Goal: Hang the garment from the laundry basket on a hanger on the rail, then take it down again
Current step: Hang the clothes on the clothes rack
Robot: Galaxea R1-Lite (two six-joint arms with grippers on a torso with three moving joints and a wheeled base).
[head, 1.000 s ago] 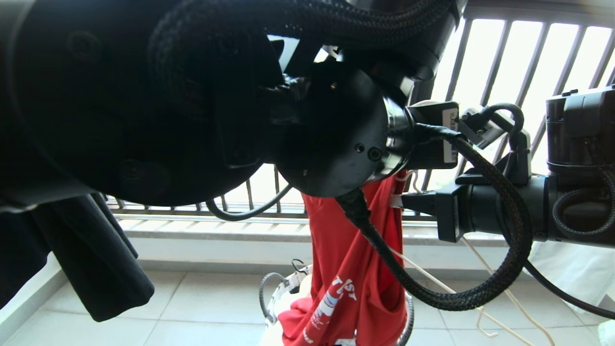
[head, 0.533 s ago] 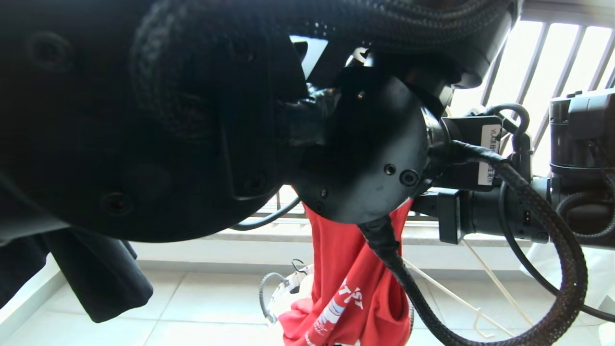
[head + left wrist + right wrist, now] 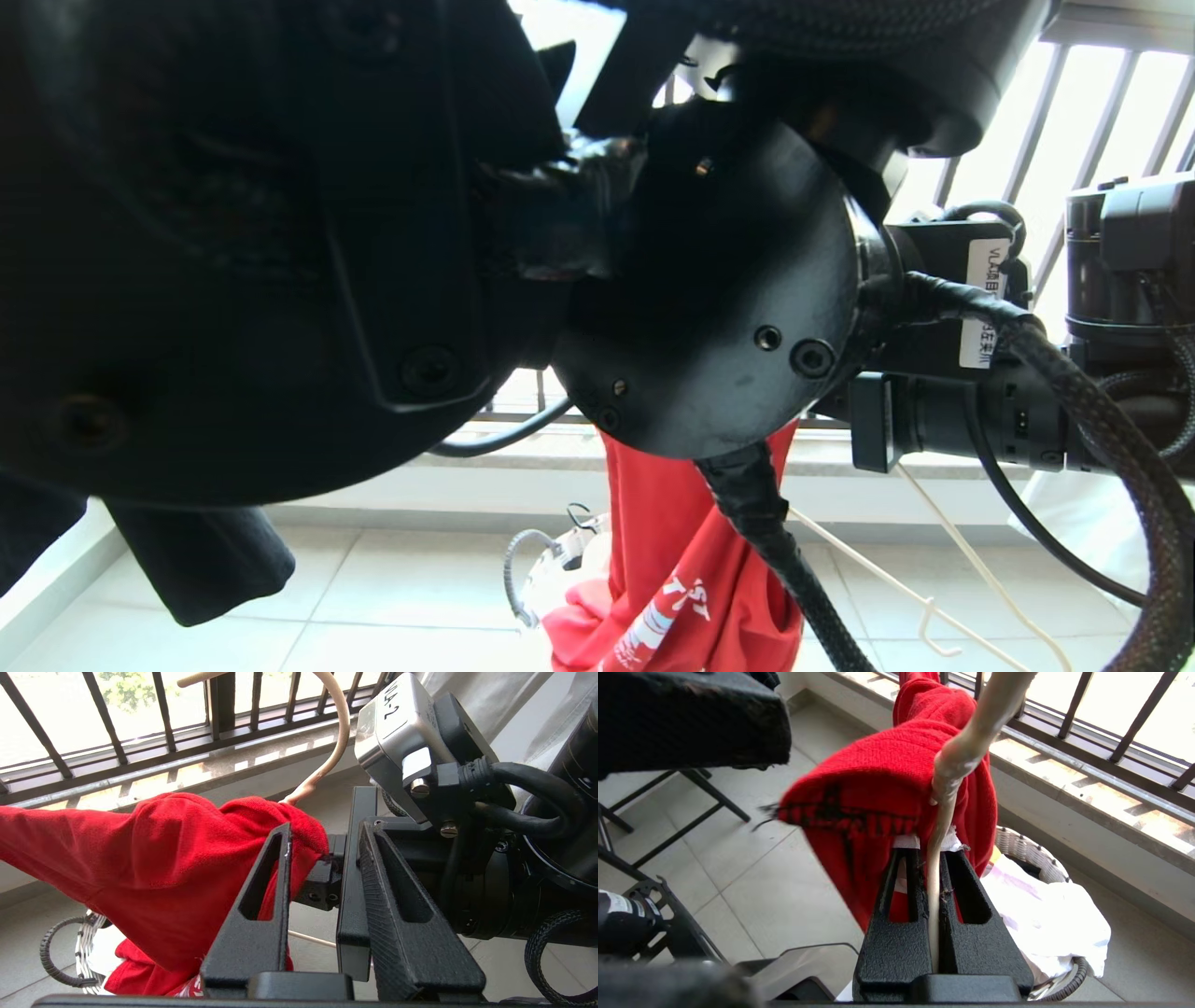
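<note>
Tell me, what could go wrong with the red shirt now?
The left pincer has opened beside the red shirt, so the loosely bunched shirt might slide off the hanger into the basket. Only the right pincer holds the thin hanger, which might twist or slip.

Red tee is showing white lettering, hanger is looking off-white, basket is showing white weave with black handles.

Left arm crowds above red garment; tiled floor beside basket open.
</note>
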